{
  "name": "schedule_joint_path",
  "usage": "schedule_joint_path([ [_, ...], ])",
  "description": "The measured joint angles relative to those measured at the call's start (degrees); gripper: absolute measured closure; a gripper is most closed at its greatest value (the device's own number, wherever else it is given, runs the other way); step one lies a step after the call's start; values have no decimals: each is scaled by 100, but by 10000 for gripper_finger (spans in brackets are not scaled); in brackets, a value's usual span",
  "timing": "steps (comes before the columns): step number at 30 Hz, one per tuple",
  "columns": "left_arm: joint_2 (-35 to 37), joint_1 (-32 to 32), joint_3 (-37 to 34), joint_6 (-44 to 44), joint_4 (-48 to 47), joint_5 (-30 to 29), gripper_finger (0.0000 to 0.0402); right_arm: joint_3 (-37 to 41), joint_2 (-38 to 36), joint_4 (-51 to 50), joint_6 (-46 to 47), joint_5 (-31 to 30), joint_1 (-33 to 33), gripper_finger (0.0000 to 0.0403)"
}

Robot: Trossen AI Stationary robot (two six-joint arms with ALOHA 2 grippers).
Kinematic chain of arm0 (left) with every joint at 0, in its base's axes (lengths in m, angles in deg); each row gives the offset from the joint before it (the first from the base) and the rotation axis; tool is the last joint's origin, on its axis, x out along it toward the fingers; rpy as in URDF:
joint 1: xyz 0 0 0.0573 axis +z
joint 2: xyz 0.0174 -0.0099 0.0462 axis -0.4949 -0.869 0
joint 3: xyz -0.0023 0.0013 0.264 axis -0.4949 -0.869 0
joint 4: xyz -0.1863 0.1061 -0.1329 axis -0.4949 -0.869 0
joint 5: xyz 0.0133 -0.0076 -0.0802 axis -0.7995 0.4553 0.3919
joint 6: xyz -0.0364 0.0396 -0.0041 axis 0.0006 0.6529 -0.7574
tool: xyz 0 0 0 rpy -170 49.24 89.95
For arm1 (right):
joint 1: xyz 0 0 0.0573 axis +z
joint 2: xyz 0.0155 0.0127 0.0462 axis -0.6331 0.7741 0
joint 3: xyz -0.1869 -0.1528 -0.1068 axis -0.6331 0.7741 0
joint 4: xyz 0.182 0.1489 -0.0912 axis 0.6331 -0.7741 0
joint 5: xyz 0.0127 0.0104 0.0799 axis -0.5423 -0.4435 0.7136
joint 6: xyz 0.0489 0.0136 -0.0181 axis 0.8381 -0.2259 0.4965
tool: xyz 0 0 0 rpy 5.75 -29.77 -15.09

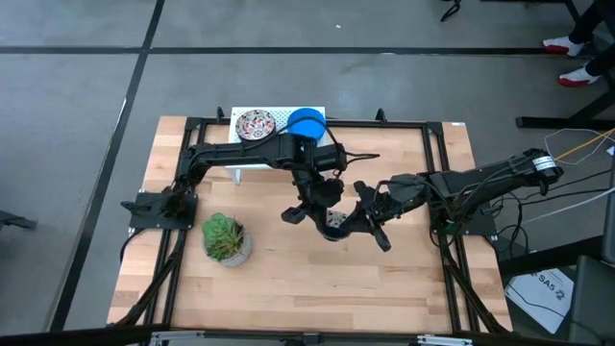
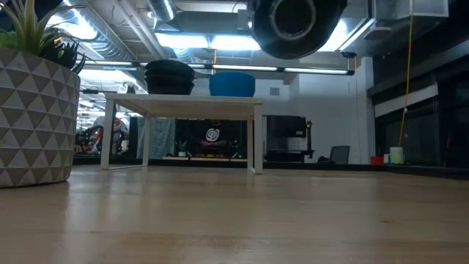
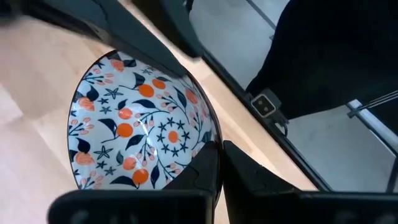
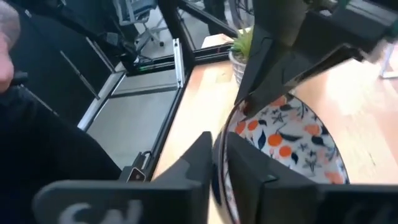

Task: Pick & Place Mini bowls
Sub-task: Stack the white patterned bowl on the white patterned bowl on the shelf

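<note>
While both arms meet near the middle of the surface (image 1: 384, 279), to the right of the potted plant (image 1: 227, 238), the left gripper (image 3: 219, 163) and the right gripper (image 4: 219, 163) each have their jaws clamped on the rim of one flowery bowl (image 3: 140, 140), held in the air. Behind them, another flowery bowl (image 1: 256, 124) and a blue bowl (image 1: 307, 122) sit on a little white stand (image 1: 252, 167).

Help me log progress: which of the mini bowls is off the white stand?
The floral bowl held between both grippers, left and right, over mid-table. The blue bowl and another patterned bowl sit on the stand.
</note>
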Motion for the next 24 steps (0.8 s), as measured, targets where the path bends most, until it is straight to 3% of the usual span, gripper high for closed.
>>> schedule_joint_path([
  [8, 0, -4, 0, -7, -372, -33, 397, 0, -1, -31, 534, -143, -129, 241],
  [13, 0, 0, 0, 27, -927, -697, 398, 0, -1, -135, 565, -176, -183, 176],
  [17, 39, -16, 0, 42, -1350, -972, 398, 2, -1, -239, 577, -228, -183, 161],
  [24, 246, -118, 0, -28, -1673, -1487, 398, 4, 1, -439, 575, -271, -181, 178],
])
